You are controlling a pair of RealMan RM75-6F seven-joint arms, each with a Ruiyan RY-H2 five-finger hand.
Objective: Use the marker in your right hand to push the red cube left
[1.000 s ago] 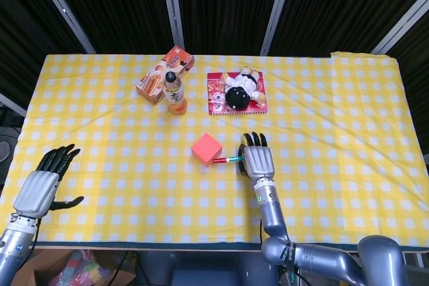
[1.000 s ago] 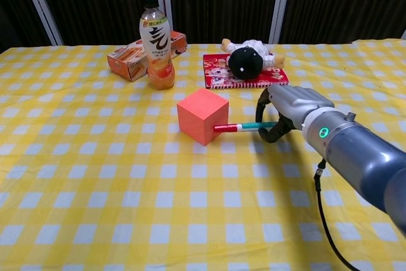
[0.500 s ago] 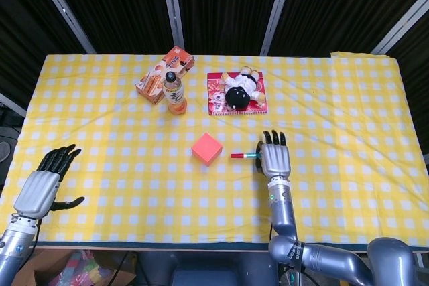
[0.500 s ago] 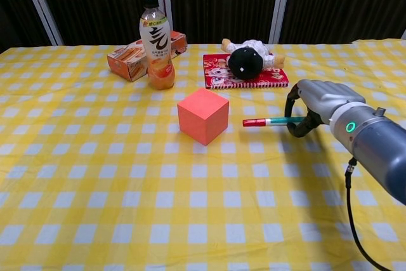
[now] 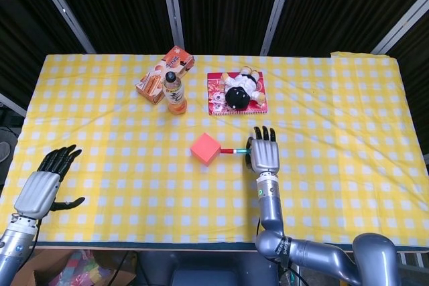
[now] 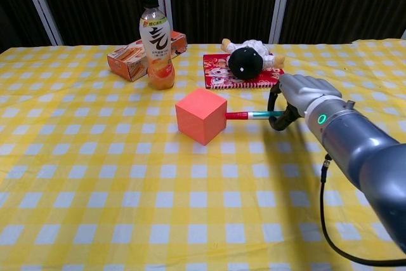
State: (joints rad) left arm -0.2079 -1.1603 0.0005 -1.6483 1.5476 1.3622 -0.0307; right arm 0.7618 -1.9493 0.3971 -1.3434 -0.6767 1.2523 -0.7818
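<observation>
A table covered in a yellow-and-white checked cloth fills both views, with dark curtains and pale metal bars behind it. The right arm, grey metal with a green light at the wrist, reaches up from the near edge to the middle of the table. Its right hand has the fingers curled around a slim marker with a teal barrel and a red cap, which lies roughly level and points to the robot's left. The red tip meets the right face of the red cube, or is so near it that no gap shows. The cube, a plain salmon-red block, sits flat on the cloth near the table's centre, just left of the hand and nearer the robot than the bottle.

The left hand hovers at the near left corner of the table, well apart from everything, holding nothing, fingers spread and thumb out.

Toward the far side lies a red patterned notebook with a black-and-white plush doll on it. Left of that is an orange-and-white cardboard carton lying flat, and just in front of it stands a clear plastic bottle of orange drink with a black cap, upright.
</observation>
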